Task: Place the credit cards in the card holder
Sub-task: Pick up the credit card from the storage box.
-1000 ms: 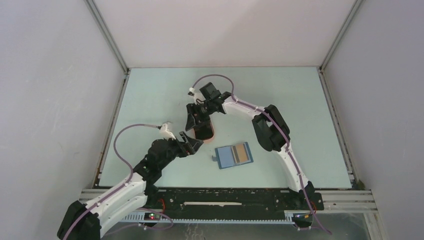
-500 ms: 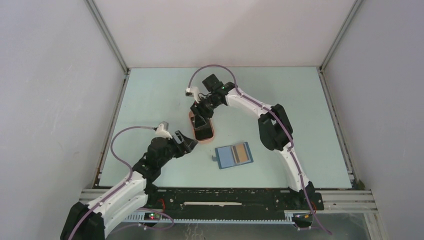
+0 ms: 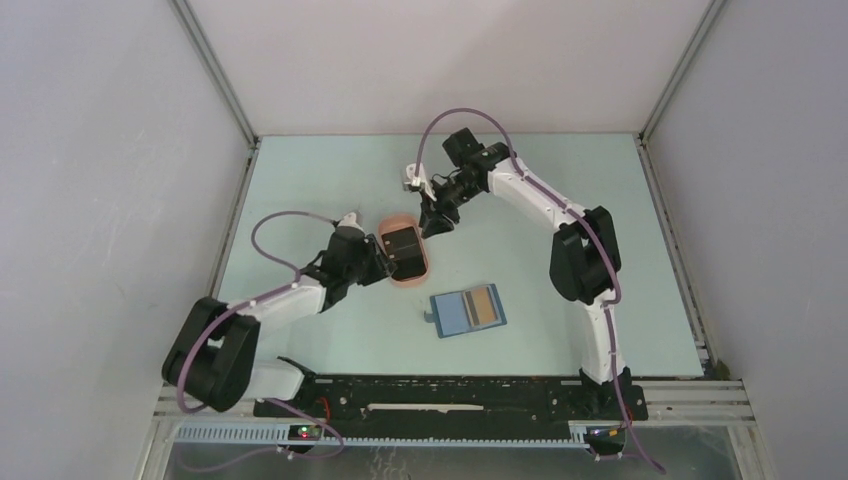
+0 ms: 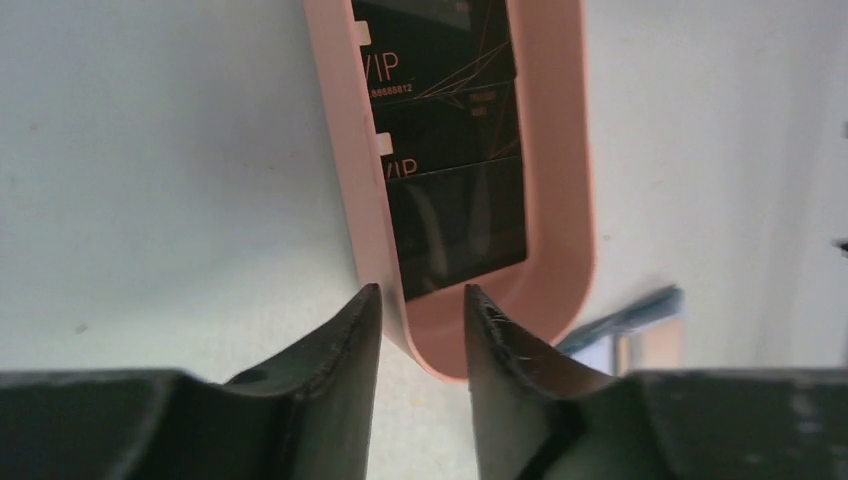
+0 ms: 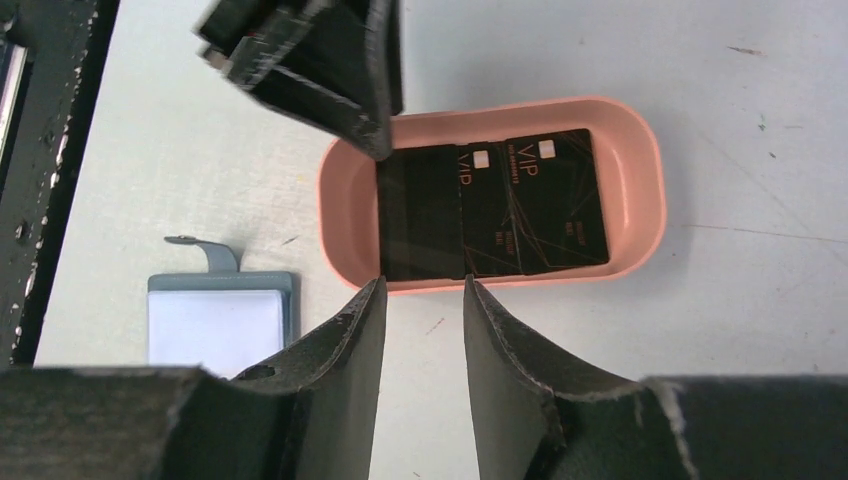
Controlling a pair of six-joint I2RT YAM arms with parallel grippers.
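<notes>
Black credit cards [image 5: 490,210] lie flat in the pink tray [image 5: 652,190], near the card holder [image 3: 455,313]. They look thin, stiff, light and slippery, so pinch one by its edge. The left gripper [image 4: 415,295] at the tray's rim and the right gripper [image 5: 415,290] hanging nearby are each a little open, holding nothing.
</notes>
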